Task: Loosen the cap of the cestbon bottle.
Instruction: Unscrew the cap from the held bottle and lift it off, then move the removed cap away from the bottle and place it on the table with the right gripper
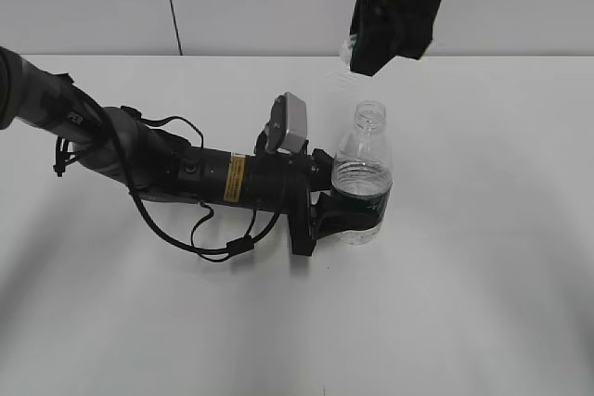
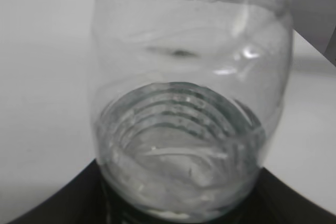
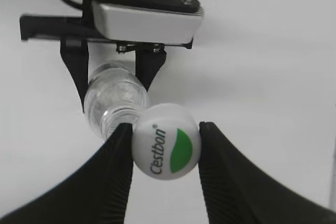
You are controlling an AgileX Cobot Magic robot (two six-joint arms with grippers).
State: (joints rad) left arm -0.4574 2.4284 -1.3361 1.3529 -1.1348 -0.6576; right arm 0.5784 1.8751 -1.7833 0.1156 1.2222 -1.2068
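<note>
Cap [image 3: 167, 148] off the neck, pinched between the right jaws [image 3: 166, 149], lifted above the bottle. Below, bottle [image 1: 362, 178] upright on the bench [image 1: 483, 303], open-mouthed, left jaws [image 1: 348, 215] clamped round the green label band. Thin, soft walls, part full, probably light and slippery: best held low on the band, gently, to avoid squeezing water out.

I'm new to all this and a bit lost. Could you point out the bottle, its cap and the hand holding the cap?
cestbon bottle [image 1: 363, 173]: exterior view, clear shoulder above the label.
cap [image 3: 166, 141]: right wrist view, printed white top.
right gripper [image 3: 166, 153]: right wrist view, midway between its fingers, over the cap.
</note>
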